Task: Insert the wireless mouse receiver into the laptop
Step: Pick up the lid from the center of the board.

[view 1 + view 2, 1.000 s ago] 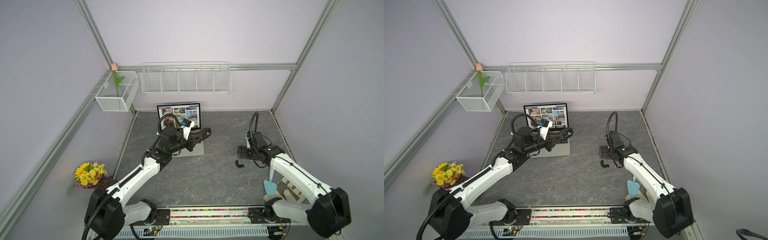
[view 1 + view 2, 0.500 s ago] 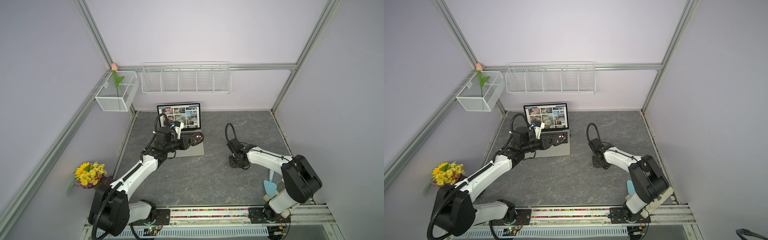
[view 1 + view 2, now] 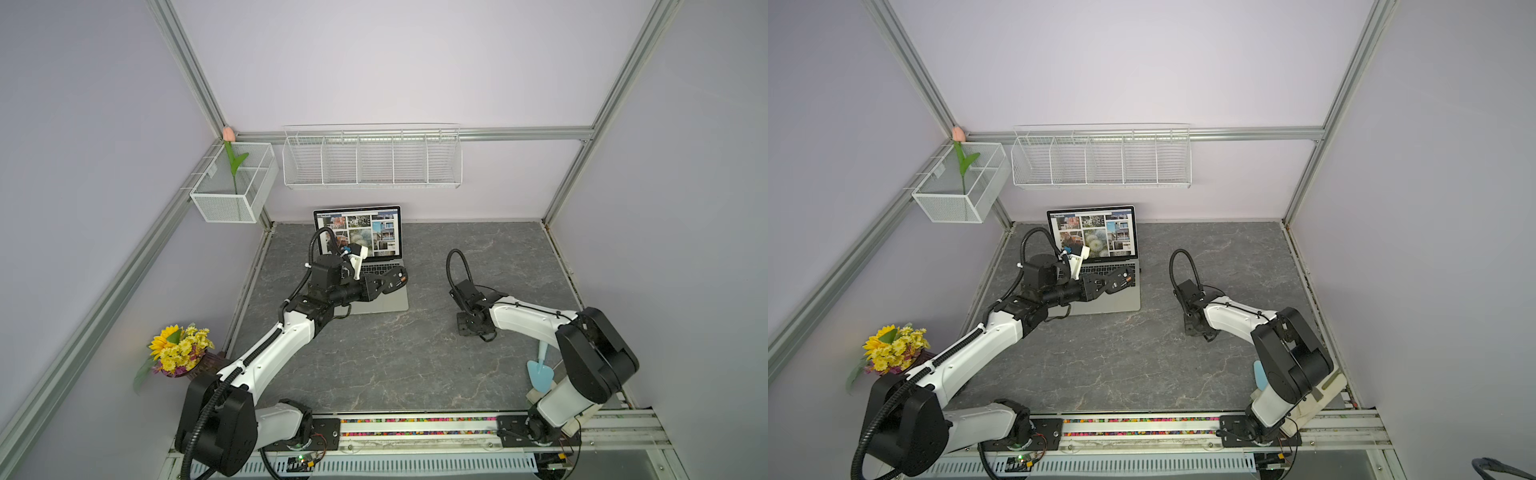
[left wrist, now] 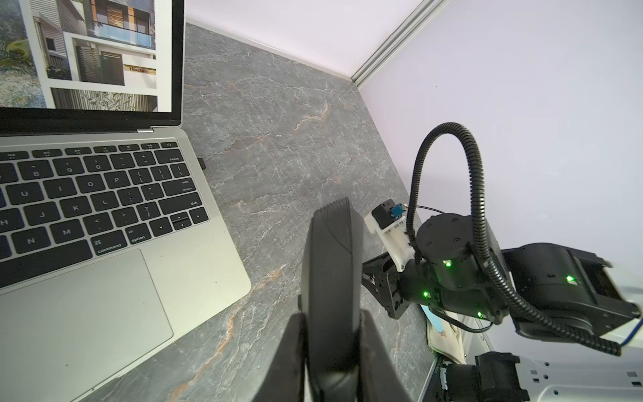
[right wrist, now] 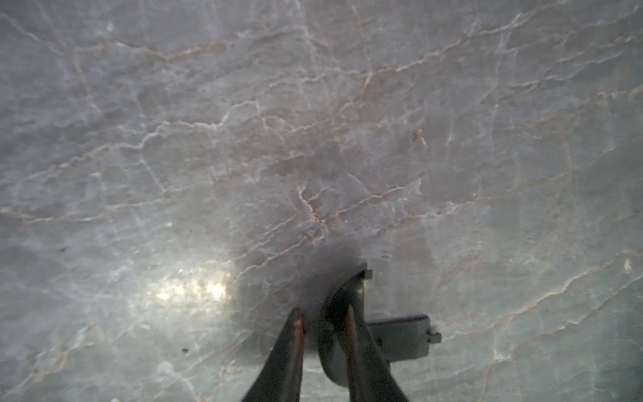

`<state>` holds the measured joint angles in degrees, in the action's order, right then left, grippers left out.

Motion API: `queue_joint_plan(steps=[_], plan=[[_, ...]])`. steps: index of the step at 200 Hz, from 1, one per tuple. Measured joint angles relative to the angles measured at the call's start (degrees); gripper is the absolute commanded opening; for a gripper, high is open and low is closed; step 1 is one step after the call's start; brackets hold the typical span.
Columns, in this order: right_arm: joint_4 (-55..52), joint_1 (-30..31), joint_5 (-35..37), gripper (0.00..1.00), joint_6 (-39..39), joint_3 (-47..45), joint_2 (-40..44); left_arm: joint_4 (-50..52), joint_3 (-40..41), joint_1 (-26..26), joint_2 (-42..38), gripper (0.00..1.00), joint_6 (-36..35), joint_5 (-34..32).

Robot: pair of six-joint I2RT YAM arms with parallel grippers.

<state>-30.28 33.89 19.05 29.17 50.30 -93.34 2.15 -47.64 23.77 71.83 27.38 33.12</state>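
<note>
The laptop [image 3: 386, 301] stands open at the back of the table, its screen showing a photo grid. In the left wrist view the wireless mouse receiver [image 4: 201, 163], a tiny dark stub, sticks out of the right edge of the laptop [image 4: 195, 264] beside the delete key. My left gripper [image 3: 392, 279] hovers over the keyboard's right side, shut on the flat black mouse [image 4: 330, 264]. My right gripper [image 3: 471, 328] points down at the table, right of the laptop. Its narrowed jaws [image 5: 325, 315] straddle the rim of the black curved cover piece [image 5: 400, 336]; a sliver of table shows beside one pad.
A flower pot [image 3: 178, 349] stands at the left edge. A mesh basket [image 3: 232, 195] and a wire shelf [image 3: 372, 160] hang on the back walls. A blue scoop [image 3: 540, 370] lies by the right arm's base. The arms' rail [image 3: 415, 424] runs along the front.
The right arm swung in over the cover piece and lowered, and its jaws narrowed around the rim. The left gripper drew back slightly with the mouse.
</note>
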Motion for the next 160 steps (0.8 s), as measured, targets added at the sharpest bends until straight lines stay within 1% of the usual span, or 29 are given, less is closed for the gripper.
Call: queue_joint_plan(steps=[20,65,93,107,120,143,160], plan=[[0.48,0.59,0.85,0.23,0.68,-0.57,0.31,0.04,0.0,-0.02,0.0,0.0,-0.17,0.0],[0.92,1.14,2.08,0.07,1.62,-1.07,0.85,0.35,-0.02,-0.13,0.0,0.0,-0.22,0.2],[-1.57,0.83,1.03,0.07,-0.2,0.72,4.72,2.19,-0.59,-0.81,0.04,0.0,0.15,1.01],[-2.32,-0.39,-3.26,0.07,-2.03,4.79,8.48,3.41,-2.01,-1.38,0.55,0.0,0.72,2.58],[-1.9,-2.03,-9.01,0.07,-4.11,11.32,11.91,3.98,-3.96,-1.79,1.33,0.0,1.11,4.76],[2.6,-4.2,-22.8,0.07,-6.23,24.3,16.83,3.76,-6.73,-2.27,2.01,0.0,2.1,9.99],[6.16,-4.5,-33.35,0.07,-6.05,30.77,19.1,2.14,-8.15,-2.73,2.49,0.0,3.87,15.17]])
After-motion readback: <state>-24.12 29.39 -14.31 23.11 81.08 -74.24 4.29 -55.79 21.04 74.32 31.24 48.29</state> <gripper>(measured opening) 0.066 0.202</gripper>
